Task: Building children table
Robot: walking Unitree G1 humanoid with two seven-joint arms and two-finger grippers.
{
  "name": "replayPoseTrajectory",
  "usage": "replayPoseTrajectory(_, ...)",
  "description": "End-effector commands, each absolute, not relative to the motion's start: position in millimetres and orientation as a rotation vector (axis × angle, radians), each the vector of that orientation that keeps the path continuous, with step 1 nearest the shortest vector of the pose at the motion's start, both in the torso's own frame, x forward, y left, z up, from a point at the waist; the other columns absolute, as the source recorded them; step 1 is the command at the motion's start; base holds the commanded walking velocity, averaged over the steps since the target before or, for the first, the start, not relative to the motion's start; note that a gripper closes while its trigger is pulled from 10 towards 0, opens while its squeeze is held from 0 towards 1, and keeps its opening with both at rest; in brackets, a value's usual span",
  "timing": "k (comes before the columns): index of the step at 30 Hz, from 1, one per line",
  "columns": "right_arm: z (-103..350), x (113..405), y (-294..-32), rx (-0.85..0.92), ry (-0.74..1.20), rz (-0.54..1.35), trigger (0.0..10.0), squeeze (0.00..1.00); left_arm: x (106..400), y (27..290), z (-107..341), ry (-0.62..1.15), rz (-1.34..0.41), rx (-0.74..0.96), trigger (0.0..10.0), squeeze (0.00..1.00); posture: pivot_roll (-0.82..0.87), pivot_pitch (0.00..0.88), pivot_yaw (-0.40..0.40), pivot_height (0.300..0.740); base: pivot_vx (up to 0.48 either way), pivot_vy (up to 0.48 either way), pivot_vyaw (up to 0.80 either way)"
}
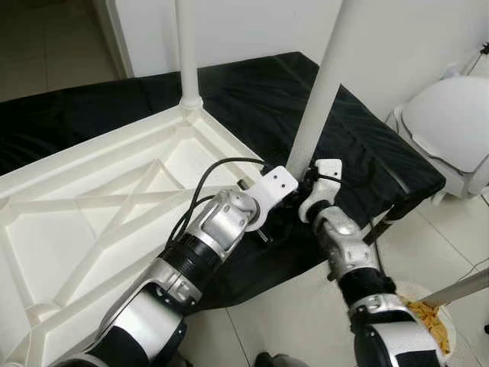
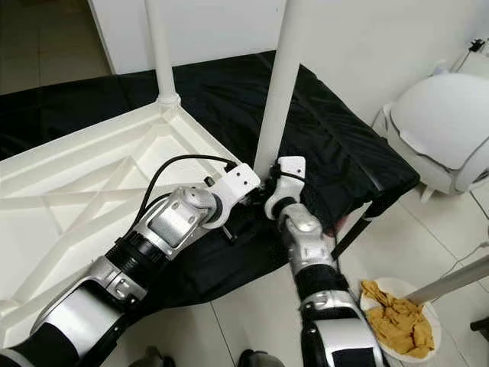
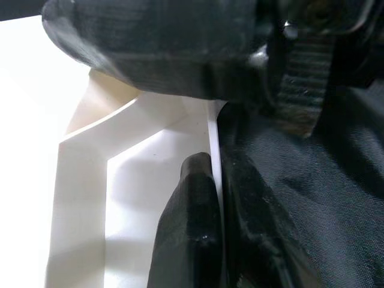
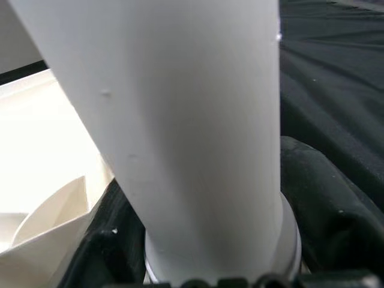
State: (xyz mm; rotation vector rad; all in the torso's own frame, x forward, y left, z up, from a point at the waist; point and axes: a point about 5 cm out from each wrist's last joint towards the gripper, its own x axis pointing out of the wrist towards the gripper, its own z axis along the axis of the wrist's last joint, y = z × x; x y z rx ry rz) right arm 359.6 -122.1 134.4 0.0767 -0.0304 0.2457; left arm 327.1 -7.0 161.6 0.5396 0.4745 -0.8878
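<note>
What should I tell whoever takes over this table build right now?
Left gripper: at the near corner of the upturned white tabletop; one finger lies inside its rim, seemingly pinching the wall.
Right gripper: at the base of the near white leg, fingers around it.
Tabletop lies upside down on the black-covered surface.
Done: far leg stands in its corner socket.
Left: near leg appears to be at its socket; seating unconfirmed. Other corners not yet fitted.

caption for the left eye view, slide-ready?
Both claws work at the near table leg on the upturned white tabletop; a second leg already stands.
</note>
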Motion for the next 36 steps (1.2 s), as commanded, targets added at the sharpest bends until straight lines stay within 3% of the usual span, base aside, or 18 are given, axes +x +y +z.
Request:
replayPoseTrajectory(1,117,357,-154,0.129,0.058,-0.048,0.0,0.0,323,-18,171,0.428,-0.932,0.562,10.0,0.0,-0.09,0.071,-0.001,0.74,0.0,0.0,0.0)
replayPoseTrajectory(8,116,353,-137,0.146,0.081,-0.192,0.0,0.0,324,-18,172,0.426,-0.927,0.557,10.0,0.0,-0.09,0.07,-0.002,0.74,0.0,0.0,0.0)
replayPoseTrajectory(14,118,352,-142,0.128,0.087,-0.21,0.0,0.0,324,-19,172,0.424,-0.926,0.558,10.0,0.0,-0.09,0.069,-0.003,0.74,0.0,0.0,0.0)
replayPoseTrajectory(15,119,352,-143,0.13,0.079,-0.217,10.0,1.0,324,-18,172,0.424,-0.925,0.557,10.0,0.0,-0.09,0.069,-0.003,0.74,0.0,0.0,0.0)
replayPoseTrajectory(20,120,352,-145,0.134,0.064,-0.209,10.0,1.0,325,-18,172,0.424,-0.924,0.556,10.0,0.0,-0.09,0.068,-0.004,0.74,0.0,0.0,0.0)
replayPoseTrajectory(26,131,358,-158,0.097,0.026,-0.071,10.0,1.0,325,-18,172,0.423,-0.923,0.557,10.0,0.0,-0.09,0.068,-0.003,0.74,0.0,0.0,0.0)
replayPoseTrajectory(27,134,359,-163,0.081,0.019,-0.03,10.0,0.0,325,-18,172,0.423,-0.924,0.558,10.0,0.0,-0.09,0.067,-0.002,0.74,0.0,0.0,0.0)
replayPoseTrajectory(30,139,362,-166,0.061,0.007,0.045,10.0,0.0,325,-18,172,0.424,-0.924,0.559,10.0,0.0,-0.09,0.067,0.0,0.74,0.0,0.0,0.0)
replayPoseTrajectory(36,153,365,-170,-0.027,-0.019,0.393,10.0,0.0,325,-18,172,0.422,-0.928,0.563,10.0,0.0,-0.09,0.058,0.005,0.74,0.0,0.0,0.0)
